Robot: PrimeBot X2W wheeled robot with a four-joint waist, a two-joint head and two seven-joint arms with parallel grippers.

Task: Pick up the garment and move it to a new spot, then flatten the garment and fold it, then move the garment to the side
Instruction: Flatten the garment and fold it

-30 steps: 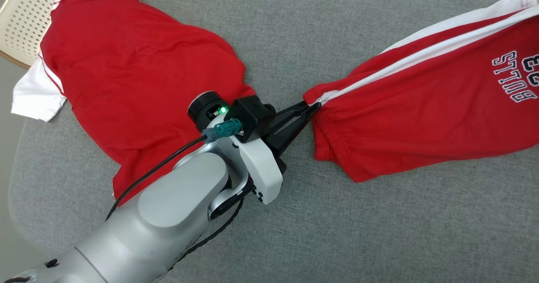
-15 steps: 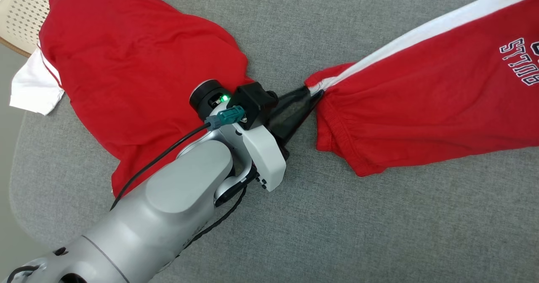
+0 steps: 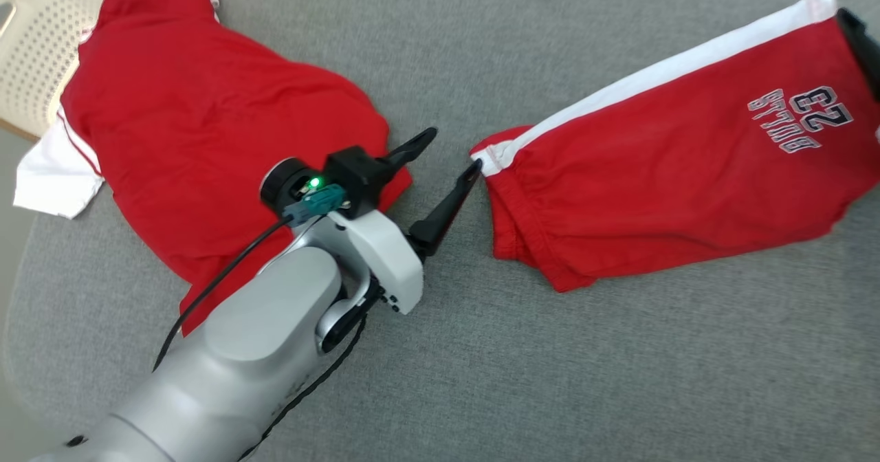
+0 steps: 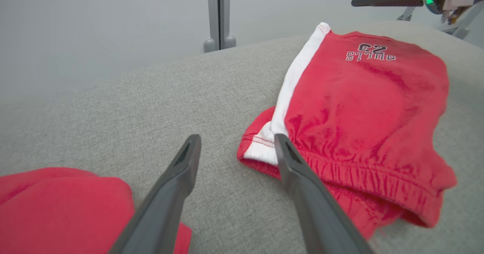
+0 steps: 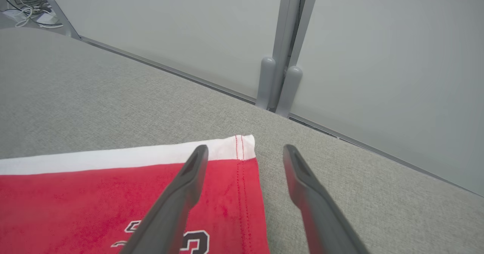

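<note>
Item: red shorts (image 3: 660, 173), white side stripe, "BULLS 23" lettering. They are laid flat towards the right of the grey surface (image 3: 550, 379), waistband end nearest the middle.

Head view: a second red garment (image 3: 206, 139) is seen at the left, partly covered by the left arm, with a cream perforated chair (image 3: 34, 49) beyond it. The left wrist view adds the gathered waistband. The right wrist view adds the stitched hem corner at the stripe's far end.

Change: half a second earlier the left tool (image 3: 452, 150) was pinched on the waistband corner at the stripe; that corner is now released.

Left tool: spread wide, nothing held. One fingertip is placed just beside the waistband corner; contact cannot be told.

Right tool (image 5: 245, 148): spread wide, nothing held. One finger is seen over the hem corner, the other over bare surface.
</note>
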